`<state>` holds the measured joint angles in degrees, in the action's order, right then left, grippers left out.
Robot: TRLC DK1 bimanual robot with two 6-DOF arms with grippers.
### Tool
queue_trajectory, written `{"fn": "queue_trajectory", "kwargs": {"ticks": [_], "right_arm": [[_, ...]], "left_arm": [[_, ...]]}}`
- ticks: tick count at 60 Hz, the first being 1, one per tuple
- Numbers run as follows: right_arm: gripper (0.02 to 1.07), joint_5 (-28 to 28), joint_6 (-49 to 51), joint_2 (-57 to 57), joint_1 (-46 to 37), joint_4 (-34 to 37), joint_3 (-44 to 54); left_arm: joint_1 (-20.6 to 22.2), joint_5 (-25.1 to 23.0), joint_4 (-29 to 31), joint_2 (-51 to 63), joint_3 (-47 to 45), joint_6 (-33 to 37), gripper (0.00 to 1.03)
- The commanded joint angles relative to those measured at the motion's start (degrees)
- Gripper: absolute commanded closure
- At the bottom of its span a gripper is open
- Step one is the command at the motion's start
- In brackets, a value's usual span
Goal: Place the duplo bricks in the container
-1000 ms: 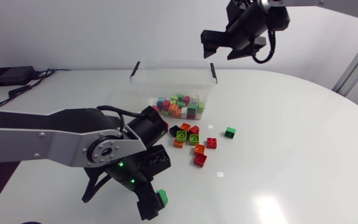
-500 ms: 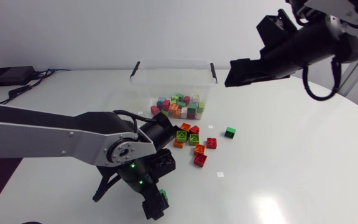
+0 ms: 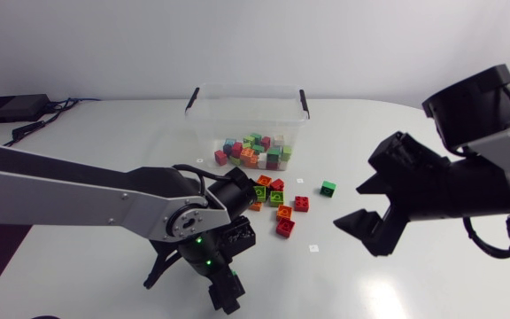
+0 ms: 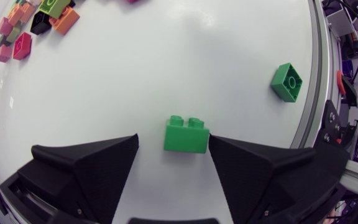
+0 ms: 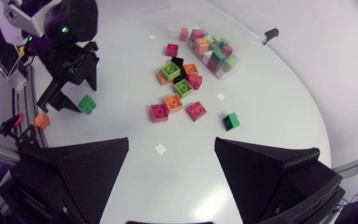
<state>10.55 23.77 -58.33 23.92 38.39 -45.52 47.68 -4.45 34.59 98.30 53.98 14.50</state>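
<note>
Right gripper (image 3: pixel 351 206), spread and empty, has swung from above the container (image 3: pixel 204 102) down beside the loose bricks (image 3: pixel 282 206). Left gripper (image 4: pixel 173 137), spread, straddles a green brick (image 4: pixel 186 134), not yet pinched. Many bricks already lie inside the container; several remain outside.

left arm (image 3: pixel 69 190): silver-grey link, black joints, green LEDs (image 3: pixel 197 239) lit. right arm (image 3: pixel 476 190): matte black, wedge fingers (image 3: pixel 370 232), black cable (image 3: pixel 490 251).

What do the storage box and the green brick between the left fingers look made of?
Container: clear plastic, it seems; the coloured bricks inside show through its wall. Green brick: opaque moulded plastic, smooth with a faint sheen, probably hard.
</note>
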Motion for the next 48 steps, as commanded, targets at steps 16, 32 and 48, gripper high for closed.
{"fn": "queue_trajectory", "kwargs": {"ticks": [16,32,48], "right_arm": [[0.07,4.75,6.64,-0.3,7.45,3.09,7.2],[0.07,4.75,7.34,-3.64,12.99,2.48,9.39],[0.07,4.75,6.03,-9.7,18.0,-0.07,10.8]], "left_arm": [[0.92,-0.3,-2.68,1.81,-0.01,-2.72,0.56],[0.92,-0.39,-2.6,1.72,-0.27,-2.9,0.91],[-0.31,-0.3,-1.72,0.22,-0.54,-2.64,0.92]]}}
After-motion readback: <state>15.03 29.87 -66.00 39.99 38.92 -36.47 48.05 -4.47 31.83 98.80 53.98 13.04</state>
